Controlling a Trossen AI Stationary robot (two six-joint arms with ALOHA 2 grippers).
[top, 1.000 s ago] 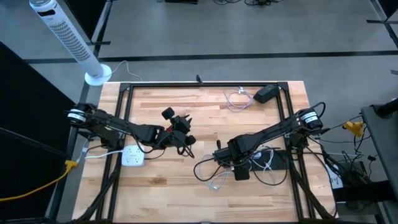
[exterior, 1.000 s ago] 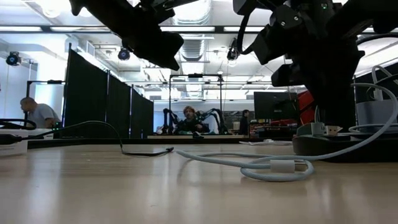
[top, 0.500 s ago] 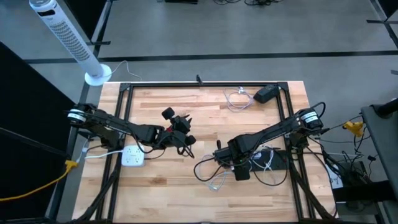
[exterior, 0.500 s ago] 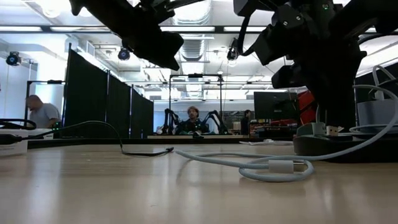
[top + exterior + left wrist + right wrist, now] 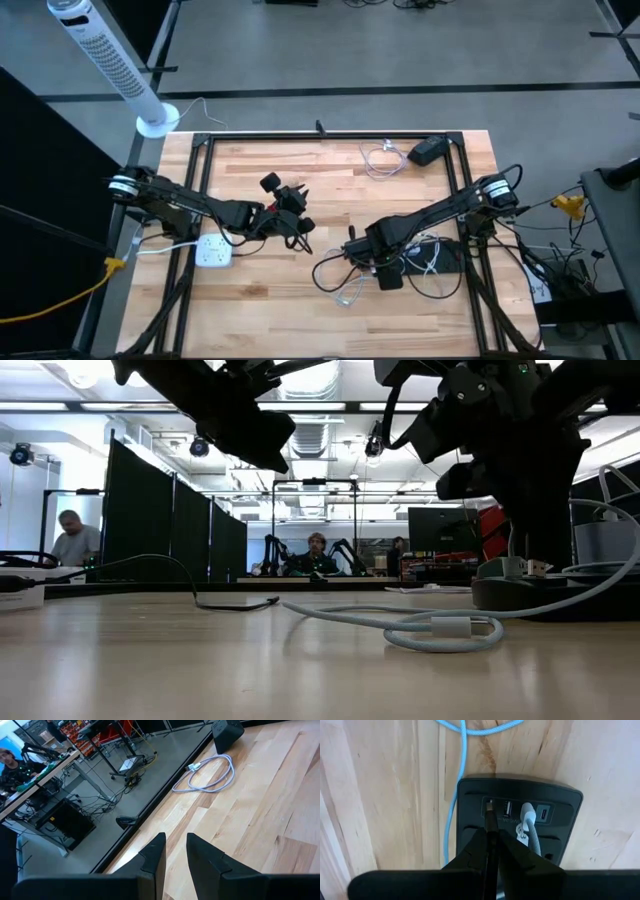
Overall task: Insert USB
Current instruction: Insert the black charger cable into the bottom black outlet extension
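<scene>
Right gripper [image 5: 491,851] pinching a thin black USB plug [image 5: 490,822] at the black charging hub [image 5: 520,815], tip seemingly hidden, left gripper [image 5: 173,857] waiting, fingers slightly apart.

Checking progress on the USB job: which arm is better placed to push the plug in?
The right. Its pincer holds the thin black USB plug at the black charging hub, beside its ports. The left pincer hangs empty over bare wood.

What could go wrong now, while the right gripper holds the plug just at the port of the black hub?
The right gripper holds a thin black plug at the left port of the black hub. If slightly misaligned, it may jam on the port's edge or push the hub along the table. The white cable plugged in beside it could be caught. The left gripper waits apart, so nothing braces the hub.
</scene>
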